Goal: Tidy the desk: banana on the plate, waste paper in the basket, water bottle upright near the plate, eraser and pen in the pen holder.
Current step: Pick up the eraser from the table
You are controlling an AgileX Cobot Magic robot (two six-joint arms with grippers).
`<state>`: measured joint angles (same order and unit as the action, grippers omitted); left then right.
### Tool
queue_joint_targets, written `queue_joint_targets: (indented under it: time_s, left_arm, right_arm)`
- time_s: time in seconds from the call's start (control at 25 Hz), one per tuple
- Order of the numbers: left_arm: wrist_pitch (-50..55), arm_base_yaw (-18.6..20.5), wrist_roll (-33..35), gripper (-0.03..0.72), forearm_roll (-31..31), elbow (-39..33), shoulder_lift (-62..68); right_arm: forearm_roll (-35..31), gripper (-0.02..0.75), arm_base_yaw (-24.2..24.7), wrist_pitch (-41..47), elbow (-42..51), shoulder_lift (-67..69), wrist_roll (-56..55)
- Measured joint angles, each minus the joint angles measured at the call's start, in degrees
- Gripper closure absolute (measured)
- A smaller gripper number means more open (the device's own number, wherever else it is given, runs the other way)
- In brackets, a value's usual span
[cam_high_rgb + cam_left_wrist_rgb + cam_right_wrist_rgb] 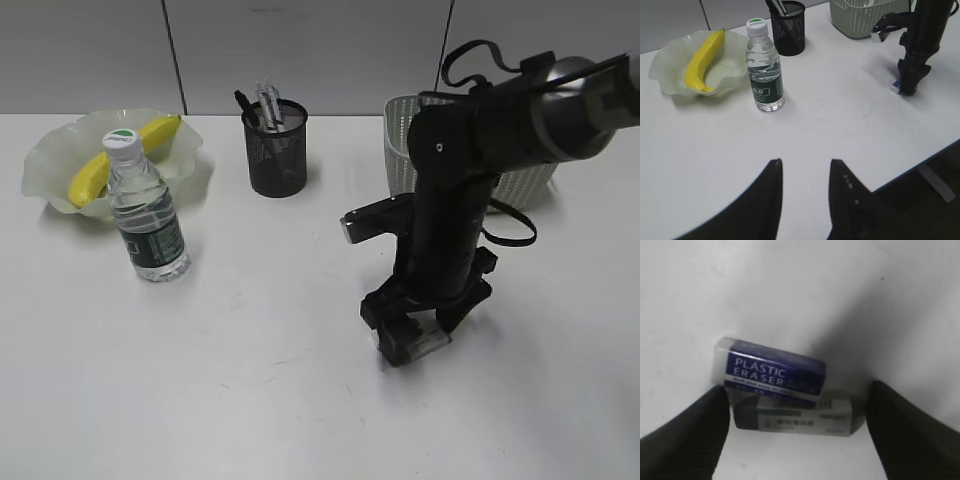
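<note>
Here the desk point(260, 380) has its broadest bare stretch across the near left and middle, with every object kept toward the far half; in the left wrist view the desk's near-right edge cuts diagonally close past the left gripper point(805, 187), whose two dark fingers are spread apart with nothing between them, above bare tabletop. At far left the plate point(40, 165) holds the banana point(120, 160), its long axis slanting from near left to far right, and the water bottle point(145, 215) stands upright just beside the plate's near rim. The pen holder point(276, 150) sits far centre with pens standing in it, and the basket point(405, 135) is at far right, partly behind the right arm. The right gripper point(410, 335) points down at the desk right of centre. In its wrist view the eraser point(772, 372) lies flat with its long axis running roughly left to right, tilted slightly, between the parted fingers point(685, 435); whether they touch it I cannot tell. A second, grey-sleeved block point(795, 415) lies just nearer, touching it.
</note>
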<state>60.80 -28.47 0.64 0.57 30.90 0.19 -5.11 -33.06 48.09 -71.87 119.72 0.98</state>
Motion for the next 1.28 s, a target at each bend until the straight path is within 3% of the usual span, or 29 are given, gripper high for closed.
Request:
queue_joint_targets:
  time_s: [0.28, 0.44, 0.8, 0.88, 0.96, 1.04, 1.28]
  left_arm:
    - [0.0, 0.0, 0.0, 0.442, 0.0, 0.0, 0.0]
    - [0.0, 0.0, 0.0, 0.441, 0.0, 0.0, 0.1]
    - [0.0, 0.0, 0.0, 0.441, 0.0, 0.0, 0.1]
    - [0.0, 0.0, 0.0, 0.441, 0.0, 0.0, 0.1]
    - [0.0, 0.0, 0.0, 0.441, 0.0, 0.0, 0.1]
    - [0.0, 0.0, 0.0, 0.441, 0.0, 0.0, 0.1]
    - [0.0, 0.0, 0.0, 0.441, 0.0, 0.0, 0.1]
  right_arm:
    - [0.0, 0.077, 0.0, 1.6, -0.9, 1.4, -2.0]
    - [0.1, 0.147, 0.0, 2.1, -1.1, 1.5, -2.0]
    - [0.1, 0.148, 0.0, 2.4, -0.8, 0.5, -2.0]
    - [0.1, 0.218, 0.0, 3.0, -0.5, -0.9, -2.0]
    - [0.2, 0.428, 0.0, 3.2, -0.4, -3.7, -2.0]
    - [0.3, 0.528, 0.0, 3.8, -0.4, -6.7, -2.0]
    - [1.3, 0.582, 0.0, 3.5, -0.4, -13.3, -2.0]
